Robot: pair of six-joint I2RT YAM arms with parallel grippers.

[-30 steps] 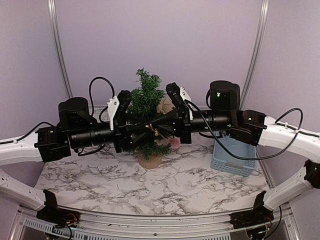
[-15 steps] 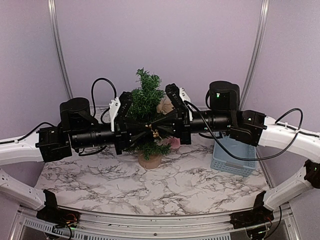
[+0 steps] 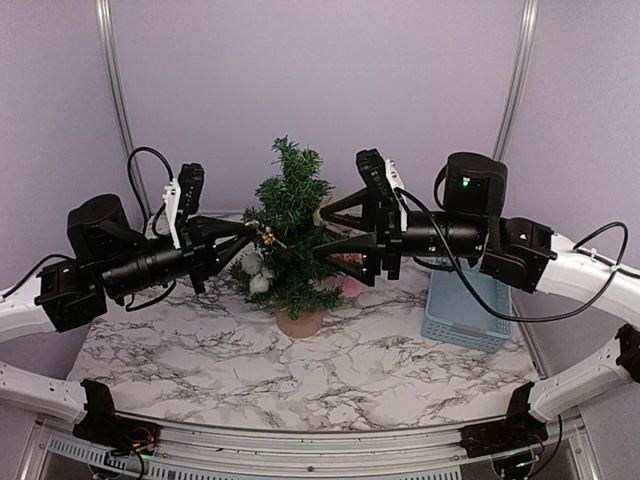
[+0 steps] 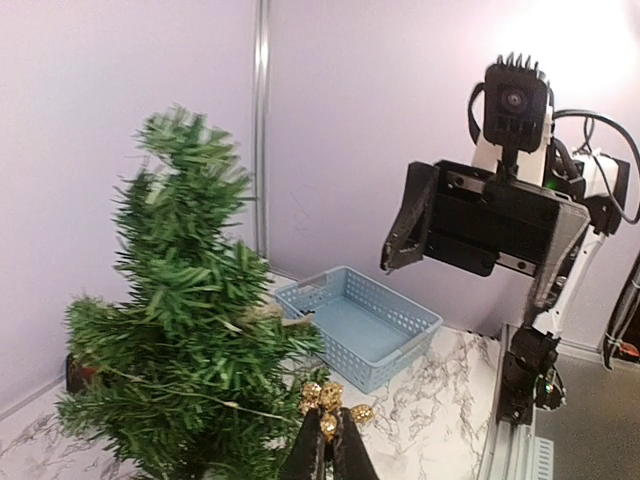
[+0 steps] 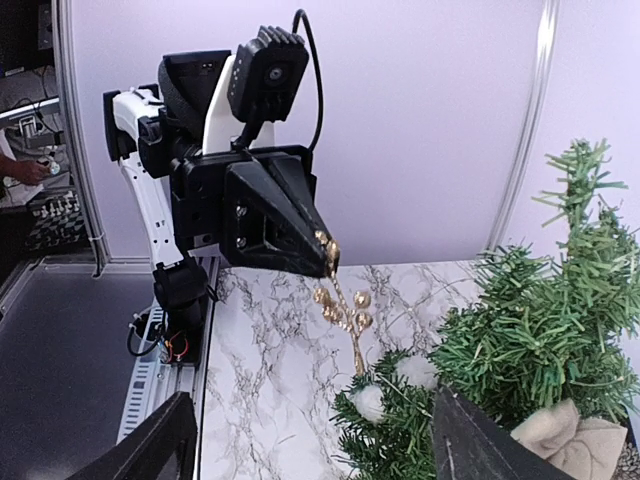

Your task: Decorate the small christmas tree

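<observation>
Right wrist view: my left claw (image 5: 328, 262) pinches a gold sprig (image 5: 345, 305) beside the tree (image 5: 540, 340); my right claw (image 3: 322, 230) gapes. Tree looks light, springy; I would grip it low.

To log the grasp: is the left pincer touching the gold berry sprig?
Touching. In the right wrist view the left pincer is shut on the gold berry sprig's top end.

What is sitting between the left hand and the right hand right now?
The small dark-green bristly christmas tree, in the top view, plus the gold-berry sprig pinched in the left hand; the right hand is open.
</observation>
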